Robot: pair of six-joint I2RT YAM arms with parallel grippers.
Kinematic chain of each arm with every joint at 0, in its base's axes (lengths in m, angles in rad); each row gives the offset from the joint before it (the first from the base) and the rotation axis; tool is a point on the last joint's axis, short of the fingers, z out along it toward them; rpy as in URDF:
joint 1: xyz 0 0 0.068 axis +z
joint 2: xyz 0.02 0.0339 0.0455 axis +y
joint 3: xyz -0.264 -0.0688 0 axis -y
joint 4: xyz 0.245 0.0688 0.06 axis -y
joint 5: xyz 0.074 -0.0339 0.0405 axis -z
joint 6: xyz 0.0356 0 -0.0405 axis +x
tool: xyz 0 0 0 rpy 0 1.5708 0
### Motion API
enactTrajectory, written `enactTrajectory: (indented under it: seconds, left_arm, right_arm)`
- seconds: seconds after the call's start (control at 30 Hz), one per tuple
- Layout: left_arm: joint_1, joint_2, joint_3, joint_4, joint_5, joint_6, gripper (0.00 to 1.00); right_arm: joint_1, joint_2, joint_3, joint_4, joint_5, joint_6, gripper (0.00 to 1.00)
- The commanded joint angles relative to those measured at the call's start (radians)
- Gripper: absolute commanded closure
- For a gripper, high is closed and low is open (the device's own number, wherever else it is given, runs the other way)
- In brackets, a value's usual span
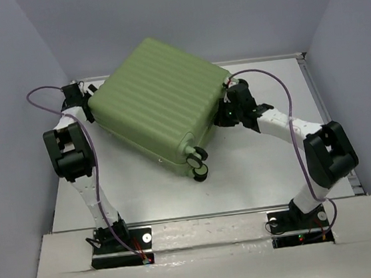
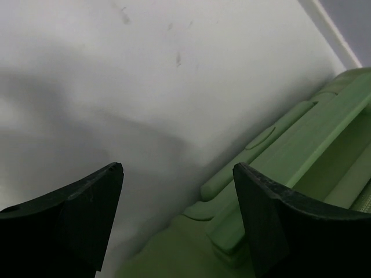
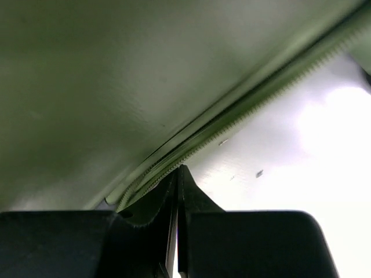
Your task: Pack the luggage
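The luggage (image 1: 158, 102), a light-green ribbed hard-shell suitcase, lies closed and skewed on the white table (image 1: 256, 171), its caster wheels (image 1: 199, 163) pointing toward the arms. My left gripper (image 1: 86, 100) sits at its far left corner. In the left wrist view this gripper (image 2: 178, 171) is open, with nothing between its fingers, and the suitcase's green edge (image 2: 301, 150) lies just to the right. My right gripper (image 1: 226, 111) is at the case's right side. In the right wrist view it (image 3: 179, 171) is shut, its tips touching the zipper seam (image 3: 243, 124) under the shell (image 3: 116, 75).
Grey walls enclose the table on the left (image 1: 10, 132), back and right (image 1: 357, 59). A raised rim (image 1: 310, 84) runs along the table's right edge. Purple cables (image 1: 291, 120) loop over both arms. Bare tabletop (image 1: 152, 196) lies between the suitcase and the arm bases.
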Motion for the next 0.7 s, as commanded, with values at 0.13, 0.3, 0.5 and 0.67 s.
enactTrajectory:
  seconds: [0.13,0.3,0.5,0.67]
  left_arm:
    - [-0.088,-0.522,-0.567,0.099,0.041,-0.022,0.12]
    - [-0.094,-0.862,-0.881,0.099,0.084,-0.048,0.11]
    - [-0.186,-1.185,-1.061,0.035,0.069,-0.089,0.11]
    - [-0.330,-1.301,-1.112,0.029,-0.011,-0.167,0.10]
  right_arm:
    - [-0.020,0.265,0.496,0.058,-0.264,-0.033,0.90]
    - [-0.052,0.527,0.978,-0.214,-0.392,-0.043,0.61]
    - [-0.121,0.765,1.438,-0.435,-0.487,0.010,0.16]
    - [-0.193,0.736,1.473,-0.410,-0.499,0.022,0.00]
